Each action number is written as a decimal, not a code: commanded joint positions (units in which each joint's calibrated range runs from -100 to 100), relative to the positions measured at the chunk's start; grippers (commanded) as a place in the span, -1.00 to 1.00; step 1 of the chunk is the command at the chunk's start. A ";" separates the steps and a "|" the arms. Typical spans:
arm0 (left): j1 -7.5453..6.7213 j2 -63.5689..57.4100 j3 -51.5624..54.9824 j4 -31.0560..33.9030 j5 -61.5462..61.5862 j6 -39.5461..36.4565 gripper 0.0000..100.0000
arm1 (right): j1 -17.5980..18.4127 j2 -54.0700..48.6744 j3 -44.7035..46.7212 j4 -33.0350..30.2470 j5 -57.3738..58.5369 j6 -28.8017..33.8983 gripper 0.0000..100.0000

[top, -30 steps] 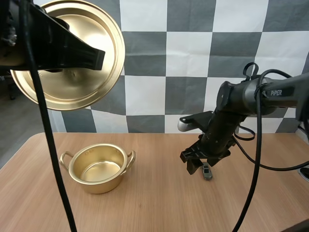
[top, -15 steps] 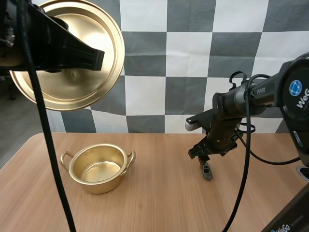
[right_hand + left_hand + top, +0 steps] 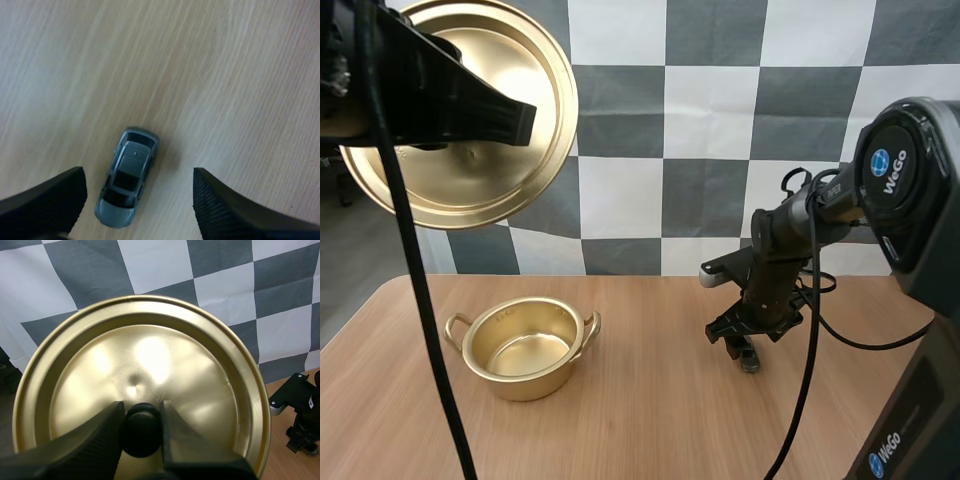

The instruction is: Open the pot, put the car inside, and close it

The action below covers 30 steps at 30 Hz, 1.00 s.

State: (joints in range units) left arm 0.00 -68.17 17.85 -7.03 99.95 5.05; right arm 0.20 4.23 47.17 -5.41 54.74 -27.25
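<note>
The gold pot [image 3: 525, 347] stands open and empty on the wooden table at the left. Its gold lid [image 3: 460, 115] hangs high above it, top toward the camera. My left gripper [image 3: 141, 427] is shut on the lid's black knob [image 3: 141, 430], and the lid [image 3: 150, 370] spreads out behind the fingers. A small grey toy car [image 3: 126, 176] lies on the table between the open fingers [image 3: 225, 210] of my right gripper [image 3: 135, 200]. From above, the right gripper [image 3: 744, 348] points down right over the car [image 3: 750, 361], to the right of the pot.
The wooden table [image 3: 640, 420] has bare room between pot and car and along the front. My right arm [image 3: 300, 415] shows low beside the lid's rim, down at the table.
My right gripper has drawn in over the car and come lower, its arm swinging closer to the camera. The lid, pot and car have kept their places.
</note>
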 commanded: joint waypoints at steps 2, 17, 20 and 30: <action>0.00 -0.06 0.00 0.05 0.05 -0.06 -1.00 | 0.05 0.99 0.00 -0.03 -1.17 0.01 1.00; 0.00 -0.04 0.39 0.05 0.05 -0.06 -1.00 | 0.05 6.02 0.00 -0.22 -4.18 -1.45 -1.00; 0.00 -0.04 0.39 0.05 0.05 -0.06 -1.00 | 0.05 6.02 0.00 0.01 -3.36 -0.68 -1.00; 0.00 -0.04 0.39 0.05 0.05 -0.06 -1.00 | 0.05 3.35 -1.68 0.43 -1.12 -0.68 -1.00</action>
State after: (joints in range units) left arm 0.00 -68.17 18.22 -7.03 99.95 5.05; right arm 0.27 8.72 46.57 -5.55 52.71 -27.90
